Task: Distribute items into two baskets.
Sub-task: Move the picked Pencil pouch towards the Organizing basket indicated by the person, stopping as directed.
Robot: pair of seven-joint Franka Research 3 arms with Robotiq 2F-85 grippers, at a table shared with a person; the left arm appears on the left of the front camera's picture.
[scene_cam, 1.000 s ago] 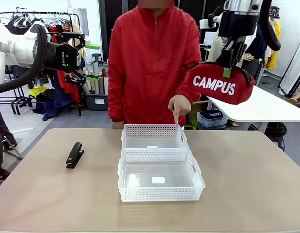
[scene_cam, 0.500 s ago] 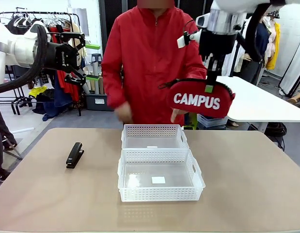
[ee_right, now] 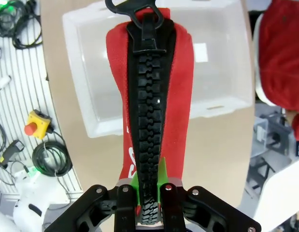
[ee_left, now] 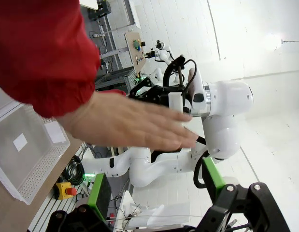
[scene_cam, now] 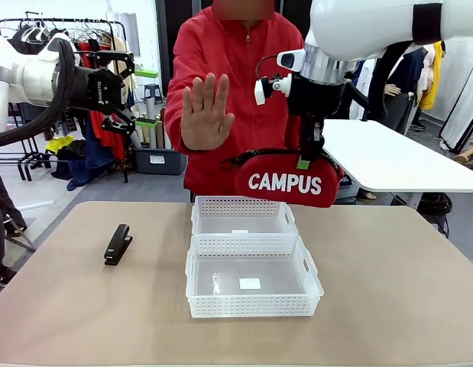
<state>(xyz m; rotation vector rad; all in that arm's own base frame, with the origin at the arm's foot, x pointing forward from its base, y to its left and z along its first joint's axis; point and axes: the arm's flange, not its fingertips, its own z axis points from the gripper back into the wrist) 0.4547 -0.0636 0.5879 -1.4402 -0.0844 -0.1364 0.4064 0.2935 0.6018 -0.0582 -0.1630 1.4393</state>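
The person is wearing a red jacket [scene_cam: 244, 84] with a front zip and long sleeves [ee_left: 43, 48]. The left arm [scene_cam: 26, 73] is showing a smooth white shell, with a thick black cable [scene_cam: 37, 125] running beside it. The left gripper [scene_cam: 140, 95] is carrying a black body with small white lettering and green pads on its fingers [ee_left: 98, 195]. The right arm [scene_cam: 374, 27] is showing a bulky white casing, a black band [scene_cam: 426, 23] and a silver ring [scene_cam: 322, 65]. The right gripper [ee_right: 149, 180] is showing a black body dotted with pale round screw heads.
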